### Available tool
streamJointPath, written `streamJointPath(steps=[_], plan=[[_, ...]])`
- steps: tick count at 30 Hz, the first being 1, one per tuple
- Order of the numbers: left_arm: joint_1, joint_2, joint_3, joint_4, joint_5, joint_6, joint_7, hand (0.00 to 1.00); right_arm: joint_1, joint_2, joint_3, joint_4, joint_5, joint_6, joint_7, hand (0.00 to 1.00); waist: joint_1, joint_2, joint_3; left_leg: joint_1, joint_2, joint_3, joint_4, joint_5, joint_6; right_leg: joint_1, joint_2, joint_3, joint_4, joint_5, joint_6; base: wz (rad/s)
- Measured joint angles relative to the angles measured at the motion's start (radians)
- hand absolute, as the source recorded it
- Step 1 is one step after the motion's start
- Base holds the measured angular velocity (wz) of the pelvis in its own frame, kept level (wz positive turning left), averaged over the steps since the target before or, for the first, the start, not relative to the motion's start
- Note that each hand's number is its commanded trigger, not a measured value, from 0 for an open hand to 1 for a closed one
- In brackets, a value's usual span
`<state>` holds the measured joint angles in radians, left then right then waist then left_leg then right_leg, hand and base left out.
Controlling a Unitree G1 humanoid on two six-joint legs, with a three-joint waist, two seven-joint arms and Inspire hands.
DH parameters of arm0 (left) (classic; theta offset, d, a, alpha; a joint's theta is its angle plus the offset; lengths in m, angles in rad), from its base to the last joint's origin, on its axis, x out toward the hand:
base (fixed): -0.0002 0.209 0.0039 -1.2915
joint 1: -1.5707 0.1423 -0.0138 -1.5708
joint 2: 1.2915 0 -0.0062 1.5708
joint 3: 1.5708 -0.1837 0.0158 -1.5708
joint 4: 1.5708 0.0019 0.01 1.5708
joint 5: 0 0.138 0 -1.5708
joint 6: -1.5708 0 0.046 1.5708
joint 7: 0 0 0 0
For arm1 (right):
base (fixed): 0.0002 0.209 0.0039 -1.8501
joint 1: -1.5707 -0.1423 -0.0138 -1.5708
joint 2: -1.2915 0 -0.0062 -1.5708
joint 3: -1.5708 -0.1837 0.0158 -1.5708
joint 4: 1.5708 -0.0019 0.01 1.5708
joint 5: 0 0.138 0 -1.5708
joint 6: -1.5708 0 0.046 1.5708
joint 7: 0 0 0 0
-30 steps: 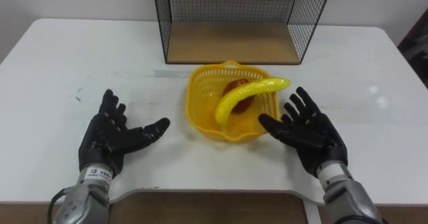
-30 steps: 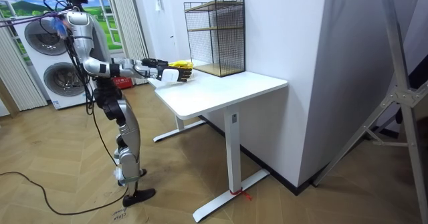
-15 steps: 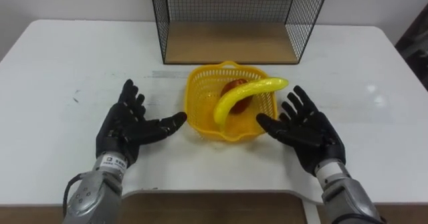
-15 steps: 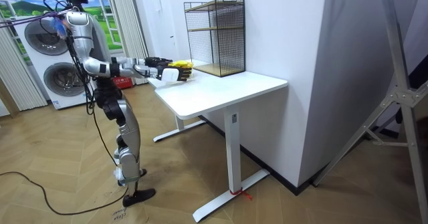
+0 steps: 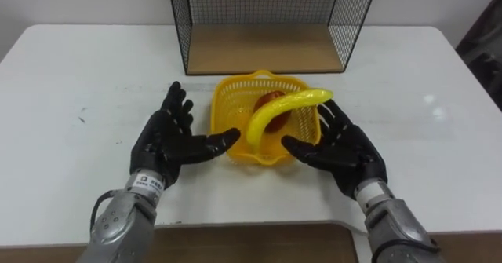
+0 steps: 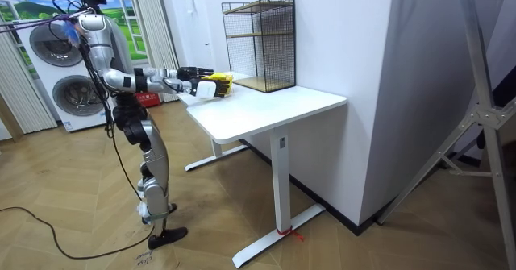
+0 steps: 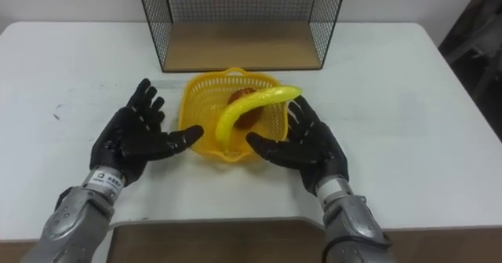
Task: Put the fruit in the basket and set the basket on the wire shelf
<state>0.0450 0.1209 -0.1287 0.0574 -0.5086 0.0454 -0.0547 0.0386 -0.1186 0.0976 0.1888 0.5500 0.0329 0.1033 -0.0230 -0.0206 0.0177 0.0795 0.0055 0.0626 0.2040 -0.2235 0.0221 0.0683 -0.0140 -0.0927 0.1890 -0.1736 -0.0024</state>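
Roughly level with the yellow basket (image 5: 226, 112) and to its left, the left hand (image 5: 167, 143) hovers over the white table (image 5: 74, 74). Its palm is turned toward the basket and its fingers are straight and fanned apart. The thumb stretches toward the basket's left wall and ends right at it; whether it touches cannot be told.

The basket stands on the table between the two hands. A banana (image 5: 276, 111) lies slantwise across it, one end down near the basket's front and the other resting over its right rim and poking out past it. Under the banana, inside the basket, a red fruit (image 5: 269, 99) shows through the gap.

Straight behind the basket, close to its far rim, stands the black wire shelf (image 5: 259, 49) with a wooden bottom board.

To the basket's right, the right hand (image 5: 343, 147) mirrors the other, palm facing the basket and fingers spread and straight. Its fingertips lie along the basket's right wall and its thumb reaches in over the front right corner. Neither hand is curled round anything.

From the room view, the robot stands upright at the table end where the basket is. Both arms are held out level toward the basket, and washing machines (image 6: 55, 44) stand behind the robot.
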Motion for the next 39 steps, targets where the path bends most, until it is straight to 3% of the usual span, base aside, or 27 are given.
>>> streamJointPath(steps=[4, 16, 23, 28, 39], plan=[[-0.005, -0.005, -0.016, 0.003, -0.007, 0.000, -0.003, 0.00, -0.001, 0.018, 0.002, 0.003, 0.001, 0.000, 0.001, 0.00, -0.005, -0.002, 0.0011, 0.001, 0.001, 0.007, 0.000, 0.000, 0.000, -0.001, 0.001, 0.005, 0.001, 0.000, 0.000, -0.02], [-0.006, -0.013, -0.040, 0.072, -0.006, 0.015, -0.004, 0.00, -0.016, 0.020, 0.023, 0.041, 0.001, -0.015, 0.011, 0.00, -0.015, -0.007, 0.0006, 0.001, 0.003, 0.016, 0.000, 0.000, 0.000, 0.000, 0.002, 0.008, 0.001, 0.001, 0.000, 0.00], [-0.031, -0.014, -0.063, 0.153, -0.011, -0.034, -0.007, 0.00, -0.021, 0.018, 0.043, 0.063, 0.003, -0.032, -0.006, 0.00, -0.018, 0.007, -0.0076, 0.006, 0.003, 0.017, 0.001, 0.000, 0.000, 0.009, 0.002, 0.008, 0.000, 0.004, 0.000, 0.00], [-0.037, -0.017, -0.063, 0.179, -0.010, -0.039, -0.007, 0.00, -0.029, 0.017, 0.057, 0.073, 0.004, -0.032, -0.027, 0.00, -0.021, 0.016, -0.0064, 0.020, 0.004, 0.017, -0.007, 0.000, 0.000, 0.020, 0.004, 0.010, 0.000, 0.004, 0.000, 0.00], [-0.037, -0.022, -0.074, 0.179, -0.010, -0.058, -0.007, 0.00, -0.037, 0.010, 0.076, 0.072, 0.004, -0.036, -0.030, 0.00, -0.011, 0.009, -0.0037, 0.018, 0.004, 0.017, -0.007, 0.000, 0.000, 0.016, 0.004, 0.010, 0.001, 0.004, 0.000, 0.00]])
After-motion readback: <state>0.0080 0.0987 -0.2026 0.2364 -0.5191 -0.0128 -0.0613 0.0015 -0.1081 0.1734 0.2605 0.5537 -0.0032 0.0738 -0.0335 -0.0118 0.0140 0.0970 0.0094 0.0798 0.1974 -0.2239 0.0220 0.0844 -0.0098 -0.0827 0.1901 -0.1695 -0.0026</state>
